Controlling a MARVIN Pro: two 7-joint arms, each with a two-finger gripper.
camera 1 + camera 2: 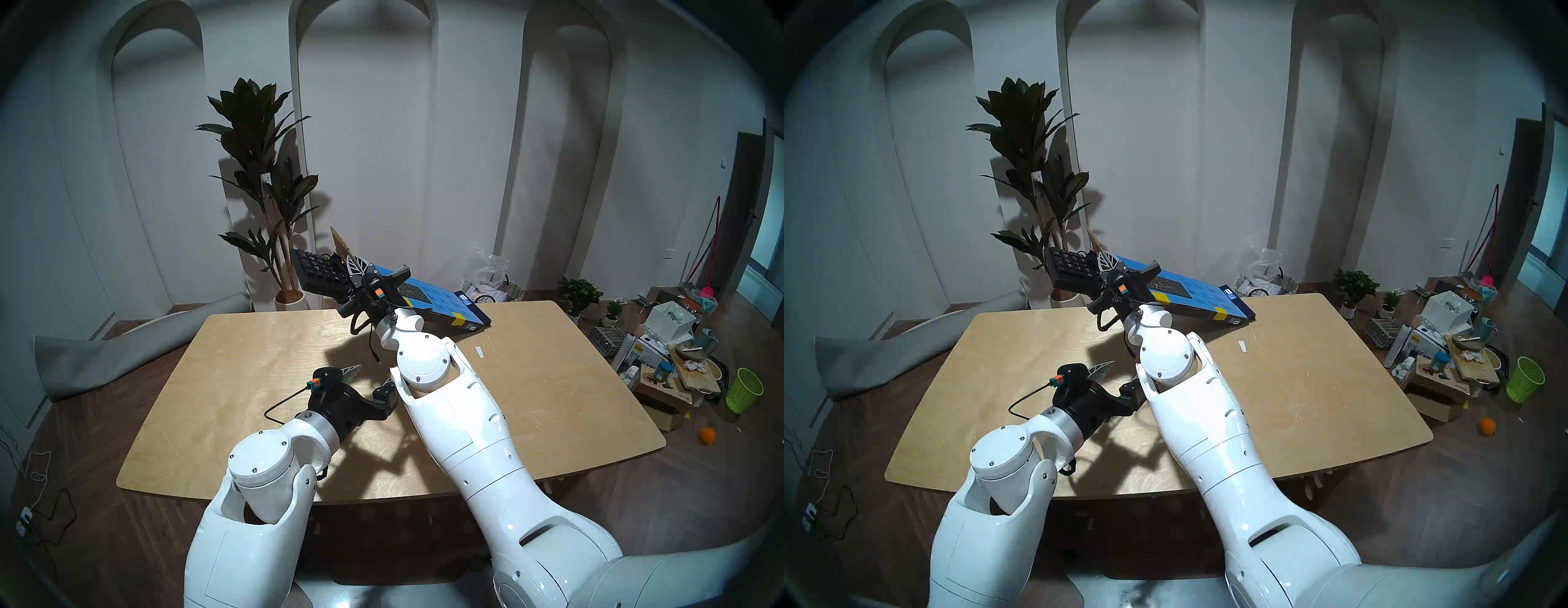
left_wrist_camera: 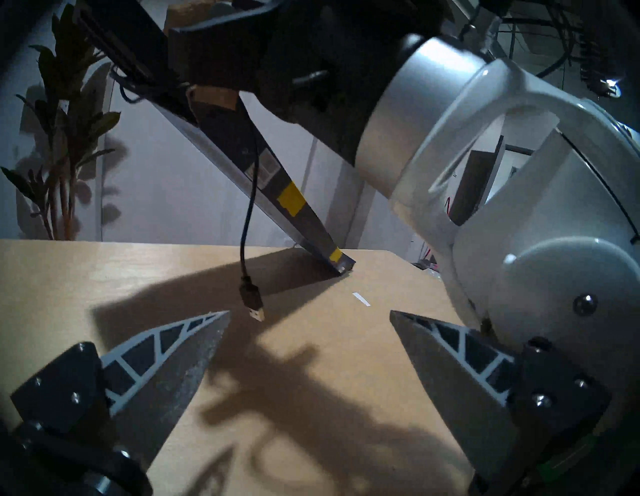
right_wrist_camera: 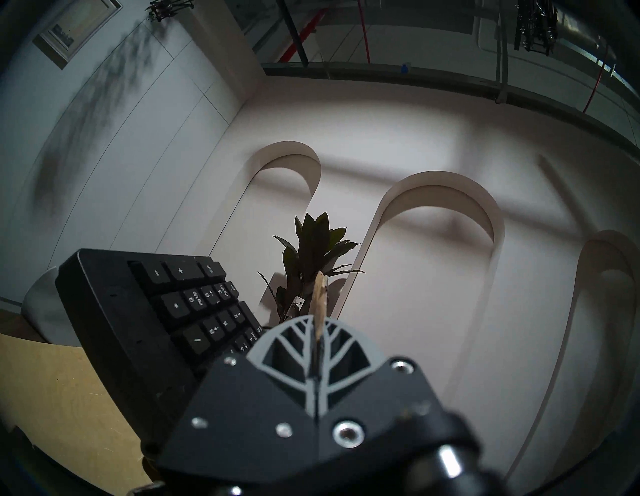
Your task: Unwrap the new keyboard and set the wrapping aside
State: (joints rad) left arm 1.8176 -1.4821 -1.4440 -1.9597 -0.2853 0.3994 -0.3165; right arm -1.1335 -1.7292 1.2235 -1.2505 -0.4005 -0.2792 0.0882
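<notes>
One long flat blue cardboard box with printed keyboard picture and yellow tape patches point(image 1: 428, 297), one black full-size keyboard with white legends point(image 1: 318, 271), one thin black USB cable point(image 2: 250, 221), two grippers. Right gripper point(image 1: 354, 265), frame centre: fingers pressed together, pinching brown inner flap point(image 3: 319, 301). Left gripper point(image 2: 310, 322), lower centre: fingers spread wide, empty, above light wooden table point(image 1: 254, 361). Box tilted, long axis upper-left to lower-right, lower corner touching table. Keyboard protrudes from raised end toward upper left. Cable plug dangles.
</notes>
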